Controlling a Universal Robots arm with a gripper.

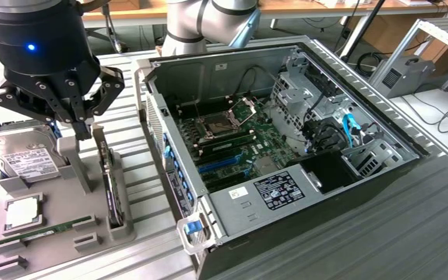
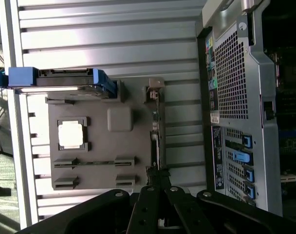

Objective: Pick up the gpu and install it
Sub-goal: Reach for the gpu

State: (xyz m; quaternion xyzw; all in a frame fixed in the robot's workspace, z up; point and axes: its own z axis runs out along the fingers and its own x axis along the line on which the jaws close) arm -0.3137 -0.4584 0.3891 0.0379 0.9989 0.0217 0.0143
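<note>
The gpu (image 1: 114, 188) is a slim black card standing edge-on in a slot along one side of the grey holder tray (image 1: 91, 201). In the wrist view the gpu (image 2: 155, 141) runs as a thin dark strip straight out from my fingertips. My gripper (image 1: 81, 129) hangs above the tray, just to the exterior view's left of the card and clear of it. Its black fingers (image 2: 147, 195) are pressed together, shut on nothing. The open computer case (image 1: 286, 146) lies on its side to the exterior view's right, with the motherboard (image 1: 240, 143) and its blue slots exposed.
On the tray sit a silver hard drive (image 1: 23, 156) in a blue-edged carrier, a processor chip (image 1: 23, 212), a green memory stick (image 1: 53, 227) and a grey post (image 1: 76, 163). The case's rear panel (image 2: 235, 107) stands close to the tray. The slatted metal table (image 1: 146, 233) carries everything.
</note>
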